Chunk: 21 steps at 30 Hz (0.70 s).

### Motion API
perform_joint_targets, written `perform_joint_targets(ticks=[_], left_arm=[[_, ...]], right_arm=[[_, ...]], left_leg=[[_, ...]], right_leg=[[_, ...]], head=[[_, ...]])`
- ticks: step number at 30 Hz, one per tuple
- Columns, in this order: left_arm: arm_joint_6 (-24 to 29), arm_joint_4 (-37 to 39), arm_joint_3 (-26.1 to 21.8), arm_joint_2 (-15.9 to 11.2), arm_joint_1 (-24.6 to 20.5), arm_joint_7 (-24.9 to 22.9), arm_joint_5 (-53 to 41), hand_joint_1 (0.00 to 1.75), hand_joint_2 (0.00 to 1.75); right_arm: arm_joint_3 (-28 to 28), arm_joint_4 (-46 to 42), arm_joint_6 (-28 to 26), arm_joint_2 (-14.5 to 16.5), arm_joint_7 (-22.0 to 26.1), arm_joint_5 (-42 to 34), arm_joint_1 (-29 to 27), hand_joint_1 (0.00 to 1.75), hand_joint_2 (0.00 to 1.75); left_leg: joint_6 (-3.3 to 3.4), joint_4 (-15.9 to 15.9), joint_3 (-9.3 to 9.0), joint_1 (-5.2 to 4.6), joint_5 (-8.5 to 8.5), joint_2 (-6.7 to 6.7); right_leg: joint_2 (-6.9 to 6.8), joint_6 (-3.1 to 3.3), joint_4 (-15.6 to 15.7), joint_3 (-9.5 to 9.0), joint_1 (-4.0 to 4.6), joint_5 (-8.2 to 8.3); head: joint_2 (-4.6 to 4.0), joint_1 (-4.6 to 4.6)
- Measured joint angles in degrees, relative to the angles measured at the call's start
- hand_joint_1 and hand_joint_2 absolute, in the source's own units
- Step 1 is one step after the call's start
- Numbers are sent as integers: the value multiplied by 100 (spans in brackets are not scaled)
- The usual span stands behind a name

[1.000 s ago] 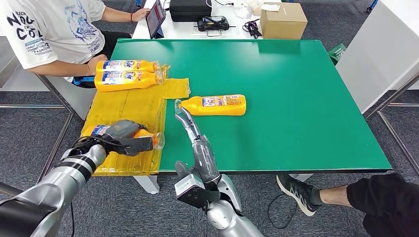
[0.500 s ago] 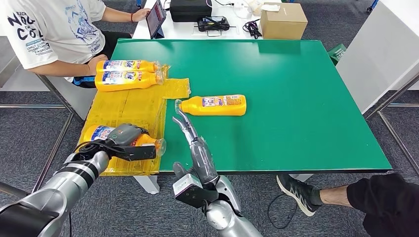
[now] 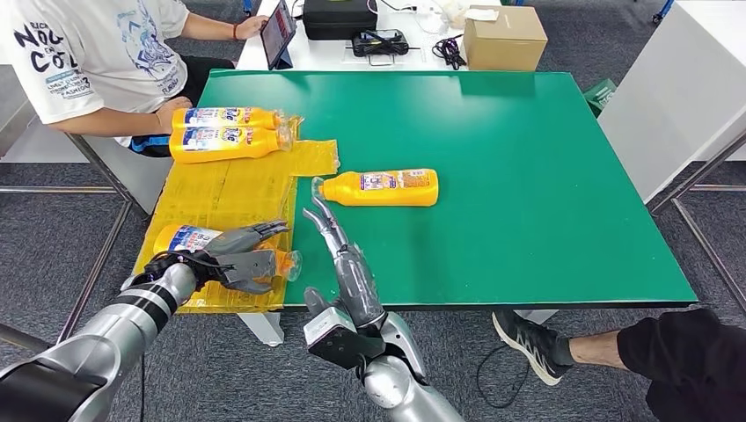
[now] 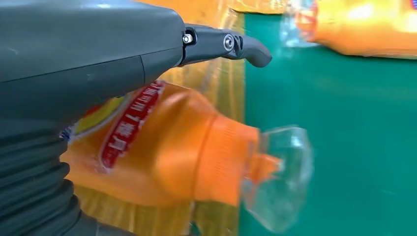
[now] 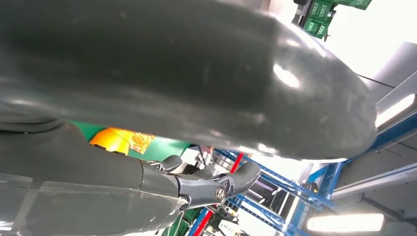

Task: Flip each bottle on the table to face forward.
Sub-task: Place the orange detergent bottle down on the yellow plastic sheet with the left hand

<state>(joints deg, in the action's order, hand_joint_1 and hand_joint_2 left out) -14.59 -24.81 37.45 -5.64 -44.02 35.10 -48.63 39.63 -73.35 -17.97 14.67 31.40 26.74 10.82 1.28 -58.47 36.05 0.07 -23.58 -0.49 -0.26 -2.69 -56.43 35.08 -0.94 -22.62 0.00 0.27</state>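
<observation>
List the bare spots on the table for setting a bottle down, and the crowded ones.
Free: green table right of and behind the middle bottle. Crowded: the yellow sheet, with two bottles at the back, the near bottle under the left hand, right hand alongside.

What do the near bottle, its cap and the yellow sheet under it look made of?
Near bottle: likely opaque orange plastic, smooth with a soft sheen, printed label. Cap: clear plastic, the green table shows through it. Yellow sheet: thin glossy film, probably plastic, wrinkled with glare.

White T-shirt point(image 3: 84, 53) — partly legible "COL" lettering.
</observation>
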Motion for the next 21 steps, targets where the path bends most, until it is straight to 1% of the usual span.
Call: perform_joint_targets(ticks=[7, 9, 11, 12, 13, 16, 19, 20, 21], left_arm=[[-144, -49, -28, -17, 30, 55, 423, 0, 0], [-18, -98, -91, -2, 104, 86, 623, 0, 0], [363, -187, -202, 60, 226, 92, 800, 0, 0], [656, -239, -270, 111, 301, 65, 852, 0, 0], [1069, -305, -348, 180, 386, 14, 860, 0, 0], [2659, -563, -617, 441, 646, -181, 645, 0, 0], [4274, -937, -987, 710, 853, -220, 338, 0, 0], [4715, -1104, -1166, 801, 928, -174, 202, 0, 0], [5030, -1285, -1382, 896, 1004, -103, 53, 0, 0]], right_arm=[[0, 90, -4, 17, 3, -9, 34, 0, 0], [0, 113, -13, 17, 2, -3, 42, 0, 0], [0, 133, -20, 17, -17, 21, 50, 0, 0], [0, 141, -21, 17, -39, 43, 53, 0, 0], [0, 148, -21, 17, -71, 76, 55, 0, 0], [1, 153, -2, 17, -191, 201, 54, 0, 0], [15, 173, 47, 21, -277, 296, 56, 0, 0], [27, 189, 60, 26, -299, 318, 57, 0, 0], [42, 209, 63, 31, -314, 338, 58, 0, 0]], left_leg=[[0, 0, -4, 0, 0, 0], [0, 0, -5, 0, 0, 1], [0, 0, -5, 0, 0, 1], [0, 0, -5, -1, 0, 1], [0, -1, -4, -1, 0, 1], [1, -1, 4, -2, 0, 0], [1, -1, 8, -3, -1, 1], [1, -1, 8, -3, -2, 2], [1, -1, 9, -3, -2, 2]], right_leg=[[0, 0, 0, -3, 1, 0], [1, 0, 0, -3, 0, 0], [1, 0, 1, -2, 0, 0], [1, 0, 1, -1, -1, 0], [0, 0, 2, 1, -1, 0], [0, 0, 2, 6, -2, 0], [1, 0, 4, 7, -2, 0], [1, 0, 4, 8, -2, 0], [1, -1, 4, 9, -2, 0]], head=[[0, -1], [0, -1], [0, -1], [0, -1], [0, 0], [0, 1], [0, 2], [0, 2], [0, 2]])
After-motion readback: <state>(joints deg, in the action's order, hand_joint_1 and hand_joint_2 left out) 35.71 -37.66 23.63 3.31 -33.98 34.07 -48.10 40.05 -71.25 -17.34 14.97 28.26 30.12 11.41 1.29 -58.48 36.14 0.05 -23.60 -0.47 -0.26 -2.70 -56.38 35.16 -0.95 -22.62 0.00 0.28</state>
